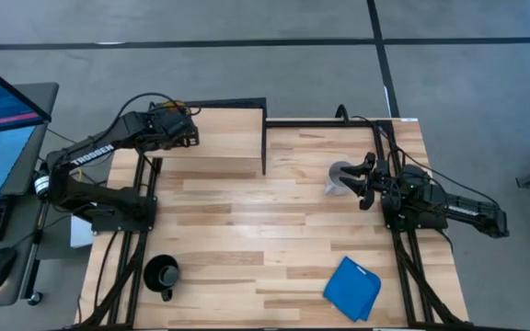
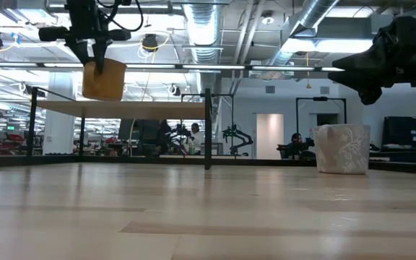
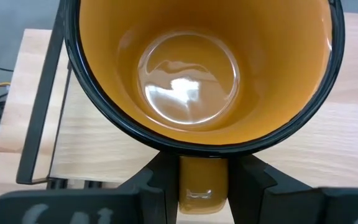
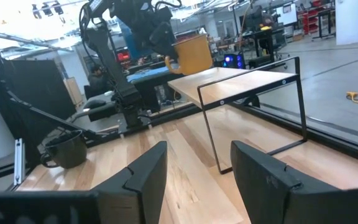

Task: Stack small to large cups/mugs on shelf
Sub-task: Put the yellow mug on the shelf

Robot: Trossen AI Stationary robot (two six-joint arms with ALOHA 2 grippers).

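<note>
Nearby, blue cloth (image 1: 352,288) lies beside black mug (image 1: 161,274).

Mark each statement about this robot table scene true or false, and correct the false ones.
1. The left gripper holds the yellow-orange mug by its handle. True.
2. The yellow-orange mug rests on the shelf. False: it hangs above it.
3. The black mug stands on the shelf. False: it stands on the tabletop.
4. The right gripper is open and empty. True.
5. The blue cloth covers the white mug. False: they lie well apart.
</note>
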